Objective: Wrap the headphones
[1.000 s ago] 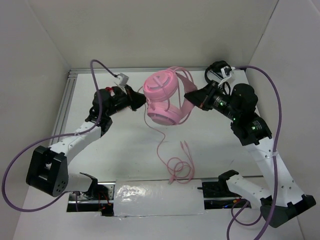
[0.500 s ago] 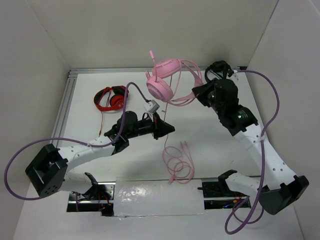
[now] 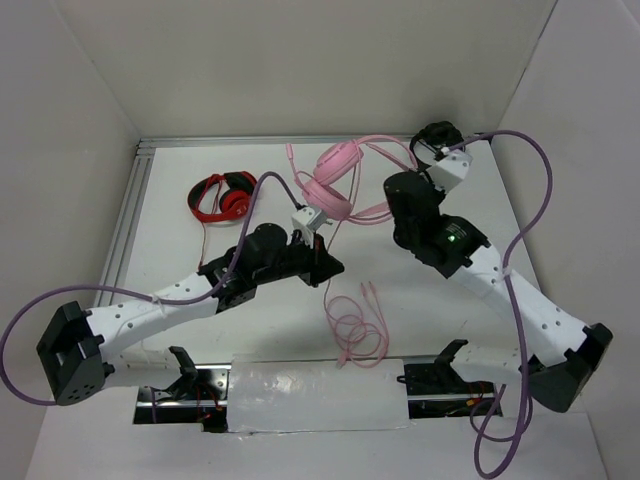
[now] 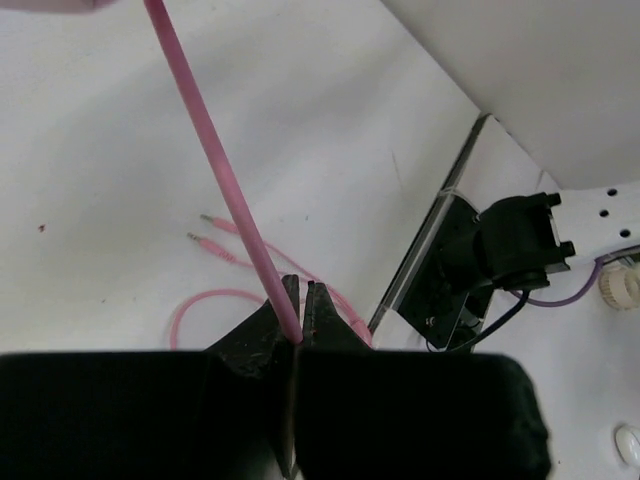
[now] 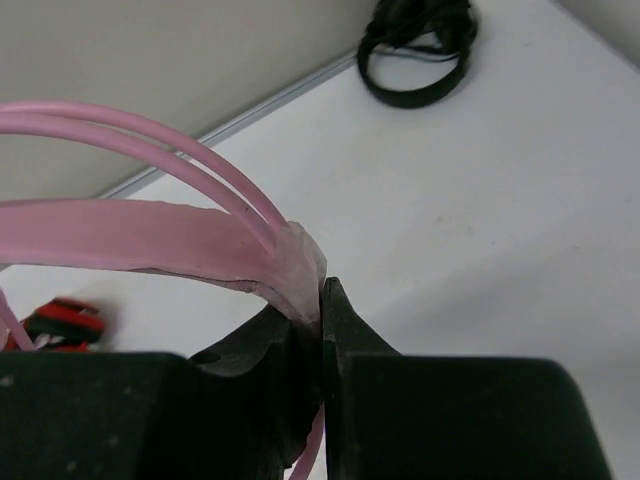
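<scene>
The pink headphones [image 3: 336, 178] hang above the back middle of the table, cups to the left. My right gripper [image 3: 392, 208] is shut on their headband [image 5: 150, 240], which arcs away left from the jaws [image 5: 320, 292] in the right wrist view. The thin pink cable [image 3: 327, 232] drops from the cups to my left gripper [image 3: 336, 268], which is shut on it. In the left wrist view the cable [image 4: 215, 170] runs taut up and left from the fingertips [image 4: 303, 292]. Its loose end lies coiled [image 3: 356, 335] on the table near the front.
Smaller red-and-black headphones [image 3: 222, 195] lie at the back left. Black headphones [image 5: 415, 40] sit by the back right wall, behind the right arm. A foil-covered strip [image 3: 320, 400] runs along the front edge between the arm bases. White walls close in three sides.
My left gripper has swung from beside the cups down toward the front, pulling the cable with it. The right gripper has turned the headphones and shifted them slightly back; the red headphones are uncovered.
</scene>
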Motion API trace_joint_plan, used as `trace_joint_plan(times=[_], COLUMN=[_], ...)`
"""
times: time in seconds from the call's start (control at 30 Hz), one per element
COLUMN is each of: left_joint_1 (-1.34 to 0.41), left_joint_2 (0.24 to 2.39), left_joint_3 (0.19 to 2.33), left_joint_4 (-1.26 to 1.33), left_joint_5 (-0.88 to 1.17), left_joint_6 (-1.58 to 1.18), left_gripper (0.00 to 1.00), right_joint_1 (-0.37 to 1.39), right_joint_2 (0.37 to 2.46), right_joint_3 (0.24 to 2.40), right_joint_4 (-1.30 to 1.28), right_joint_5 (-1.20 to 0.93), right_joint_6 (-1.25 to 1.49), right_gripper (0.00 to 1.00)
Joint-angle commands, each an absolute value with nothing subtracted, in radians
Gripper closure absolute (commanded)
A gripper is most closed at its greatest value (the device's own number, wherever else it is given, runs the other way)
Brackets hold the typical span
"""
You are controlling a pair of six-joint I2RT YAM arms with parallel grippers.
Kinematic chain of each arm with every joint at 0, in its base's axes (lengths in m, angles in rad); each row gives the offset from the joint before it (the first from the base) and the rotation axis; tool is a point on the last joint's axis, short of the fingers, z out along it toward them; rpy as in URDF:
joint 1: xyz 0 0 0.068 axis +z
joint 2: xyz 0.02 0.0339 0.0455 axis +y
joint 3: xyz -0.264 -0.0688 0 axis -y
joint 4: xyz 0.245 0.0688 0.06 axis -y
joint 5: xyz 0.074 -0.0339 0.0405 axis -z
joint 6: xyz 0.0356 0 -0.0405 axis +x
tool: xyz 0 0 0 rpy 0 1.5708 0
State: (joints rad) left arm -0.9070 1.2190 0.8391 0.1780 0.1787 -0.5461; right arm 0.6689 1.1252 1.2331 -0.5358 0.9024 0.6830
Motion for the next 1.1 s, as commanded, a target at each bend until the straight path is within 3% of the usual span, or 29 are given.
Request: trace_joint_plan(times=[0.0, 0.1, 0.17, 0.27, 0.43, 0.67, 0.83, 0.97, 1.07], left_joint_1=[-0.928, -0.931, -0.933, -0.936, -0.936, -0.936, -0.936, -0.936, -0.937], left_joint_2=[1.198, 1.224, 1.241, 1.264, 1.29, 1.302, 1.331, 1.342, 1.313], left_joint_3=[0.905, 0.882, 0.847, 0.821, 0.828, 0.776, 0.758, 0.761, 0.769], left_joint_4=[-0.072, -0.009, 0.111, 0.233, 0.273, 0.414, 0.533, 0.559, 0.474], left_joint_5=[0.123, 0.217, 0.28, 0.366, 0.364, 0.405, 0.422, 0.388, 0.312], left_joint_6=[-0.552, -0.542, -0.52, -0.497, -0.489, -0.459, -0.428, -0.408, -0.393], left_gripper=[0.9, 0.87, 0.85, 0.79, 0.74, 0.61, 0.58, 0.4, 0.33], right_joint_1=[0.722, 0.785, 0.805, 0.818, 0.796, 0.793, 0.801, 0.819, 0.85], right_joint_2=[1.21, 1.328, 1.377, 1.41, 1.306, 1.215, 1.137, 1.114, 1.115], right_joint_3=[1.336, 1.556, 1.646, 1.71, 1.565, 1.542, 1.54, 1.574, 1.621], right_joint_4=[-0.429, -0.865, -0.928, -0.821, -0.487, -0.428, -0.413, -0.417, -0.433], right_joint_5=[1.371, 1.478, 1.471, 1.382, 1.032, 0.841, 0.735, 0.673, 0.699], right_joint_6=[0.791, 1.13, 1.189, 1.083, 0.841, 0.747, 0.709, 0.675, 0.638], right_gripper=[1.0, 1.0, 1.0, 1.0, 1.0, 1.0, 1.0, 1.0, 1.0])
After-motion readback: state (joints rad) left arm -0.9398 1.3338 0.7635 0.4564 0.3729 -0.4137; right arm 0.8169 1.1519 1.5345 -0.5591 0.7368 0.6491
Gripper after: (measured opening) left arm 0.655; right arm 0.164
